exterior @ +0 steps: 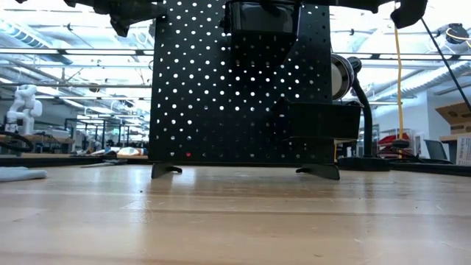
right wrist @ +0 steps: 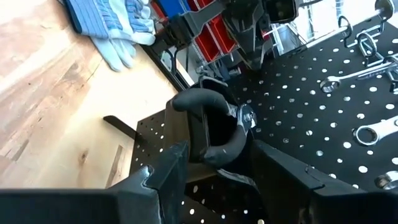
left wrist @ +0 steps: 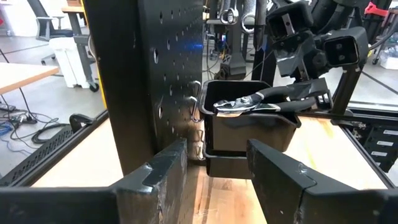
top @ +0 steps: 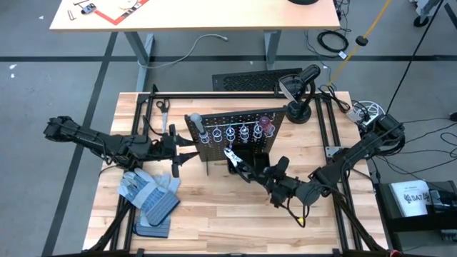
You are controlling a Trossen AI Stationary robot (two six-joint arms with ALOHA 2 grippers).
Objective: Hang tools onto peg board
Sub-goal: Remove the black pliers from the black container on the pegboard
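Observation:
The peg board (top: 235, 132) stands upright mid-table on its feet (exterior: 318, 171). Silver rings with tools (top: 237, 130) and wrenches (right wrist: 356, 71) hang on its near face. A black bin (left wrist: 249, 134) is fixed low on that face. Black-and-silver pliers (left wrist: 255, 102) lie level across the bin's open top, and my right gripper (top: 244, 168) is part open around them. My left gripper (left wrist: 217, 177) stands open at the board's left edge (left wrist: 124, 87), with nothing between its fingers. My right gripper has the pliers' black handles (right wrist: 208, 127) between its two open fingers, roughly level, coming from the table's near right. The fingers lie along the pliers. The silver head (left wrist: 227, 106) sits at the bin's rim; whether it rests on the rim cannot be told.
Blue-grey work gloves (top: 151, 196) lie near left on the wood table (top: 214, 214). A black stand with a lamp-like head (top: 300, 96) is at the far right, and a ribbed mat (top: 246, 80) lies beyond the table's far edge. Cables lie at the right.

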